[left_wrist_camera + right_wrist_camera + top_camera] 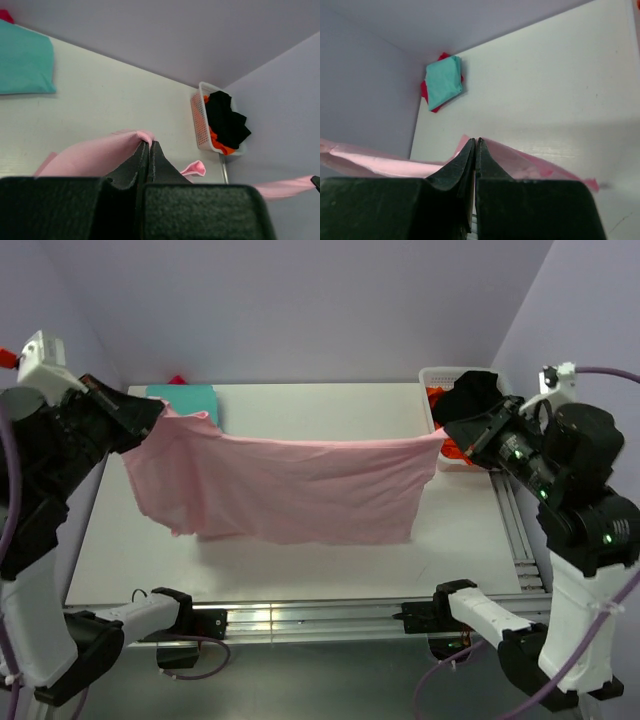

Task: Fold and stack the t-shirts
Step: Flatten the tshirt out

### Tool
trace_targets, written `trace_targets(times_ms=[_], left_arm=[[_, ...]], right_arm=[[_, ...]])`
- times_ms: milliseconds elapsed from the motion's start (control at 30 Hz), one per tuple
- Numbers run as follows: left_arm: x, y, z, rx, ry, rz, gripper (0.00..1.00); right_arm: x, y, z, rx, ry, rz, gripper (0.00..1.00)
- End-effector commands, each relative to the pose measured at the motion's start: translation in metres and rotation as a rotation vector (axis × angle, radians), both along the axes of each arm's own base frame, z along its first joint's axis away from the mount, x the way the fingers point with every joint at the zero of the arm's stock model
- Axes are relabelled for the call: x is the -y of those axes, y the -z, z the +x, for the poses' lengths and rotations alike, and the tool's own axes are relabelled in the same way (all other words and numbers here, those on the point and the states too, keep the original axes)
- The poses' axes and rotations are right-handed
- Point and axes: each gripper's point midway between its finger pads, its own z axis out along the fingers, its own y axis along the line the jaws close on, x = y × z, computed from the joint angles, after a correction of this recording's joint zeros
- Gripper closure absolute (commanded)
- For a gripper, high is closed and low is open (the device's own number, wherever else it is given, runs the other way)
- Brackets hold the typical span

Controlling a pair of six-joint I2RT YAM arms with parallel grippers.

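The light pink t-shirt (290, 490) hangs stretched in the air between my two grippers, above the white table (460, 540). My left gripper (158, 412) is shut on its left corner; the pink cloth (95, 155) shows at the closed jaws (149, 144). My right gripper (447, 435) is shut on its right corner; the pink cloth (530, 160) spreads from the closed jaws (476, 141). The folded teal t-shirt (186, 398) lies at the far left corner on the red t-shirt (177, 380); both also show in the right wrist view, teal (443, 80) over red (426, 92).
A white basket (436, 380) with black and orange clothes (470, 400) stands at the far right of the table; it also shows in the left wrist view (200, 120). Purple walls close in behind and at both sides.
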Motion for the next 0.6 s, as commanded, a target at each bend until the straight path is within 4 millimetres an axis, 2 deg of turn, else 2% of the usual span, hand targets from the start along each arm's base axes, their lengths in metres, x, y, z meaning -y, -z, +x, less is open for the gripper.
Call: trace_targets(times_ms=[0,33,67,100,133,167,200,233,267,300,333,367,400,433,467,500,533,567], left_arm=[[0.010,0.034,0.080,-0.127,-0.066,0.082,1.00],[0.014,0.034,0.095,-0.124,-0.070,0.083,1.00],[0.015,0.029,0.106,-0.116,-0.081,0.075,1.00],[0.023,0.044,0.134,-0.160,-0.084,0.090,1.00],[0.028,0.045,0.148,-0.163,-0.073,0.089,1.00],[0.031,0.031,0.158,-0.127,-0.072,0.062,1.00],[0.041,0.050,0.190,-0.170,-0.056,0.061,1.00],[0.041,0.051,0.206,-0.169,-0.028,0.031,1.00],[0.039,0.033,0.218,-0.111,-0.023,-0.004,1.00],[0.041,0.052,0.248,-0.141,-0.015,-0.012,1.00],[0.026,0.050,0.261,-0.127,-0.026,-0.036,1.00],[0.026,0.044,0.269,-0.102,0.008,-0.076,1.00],[0.022,0.029,0.277,-0.038,0.024,-0.101,1.00],[0.008,0.015,0.279,0.012,0.013,-0.117,1.00],[0.007,0.008,0.276,0.038,0.036,-0.130,1.00],[0.005,-0.023,0.263,0.134,0.056,-0.129,1.00],[0.000,-0.038,0.255,0.176,0.061,-0.126,1.00],[0.004,-0.061,0.238,0.242,0.097,-0.119,1.00]], right_arm=[[-0.001,0.019,0.061,-0.071,0.032,-0.043,1.00],[0.000,0.019,0.071,-0.072,0.042,-0.043,1.00],[-0.002,0.027,0.088,-0.100,0.044,-0.050,1.00],[-0.001,0.031,0.098,-0.107,0.059,-0.056,1.00],[-0.002,0.032,0.110,-0.101,0.063,-0.054,1.00],[-0.001,0.042,0.128,-0.132,0.068,-0.057,1.00],[0.000,0.045,0.138,-0.137,0.075,-0.056,1.00],[0.001,0.047,0.150,-0.140,0.078,-0.049,1.00],[0.005,0.053,0.169,-0.164,0.089,-0.045,1.00],[0.008,0.052,0.179,-0.164,0.097,-0.036,1.00],[0.011,0.052,0.187,-0.169,0.101,-0.033,1.00],[0.012,0.042,0.200,-0.150,0.103,-0.028,1.00],[0.017,0.036,0.205,-0.144,0.111,-0.025,1.00],[0.018,0.029,0.208,-0.132,0.111,-0.023,1.00],[0.016,0.008,0.214,-0.083,0.100,-0.012,1.00],[0.017,-0.003,0.215,-0.060,0.095,-0.004,1.00],[0.016,-0.028,0.208,0.002,0.088,0.001,1.00],[0.011,-0.037,0.206,0.025,0.054,0.014,1.00]])
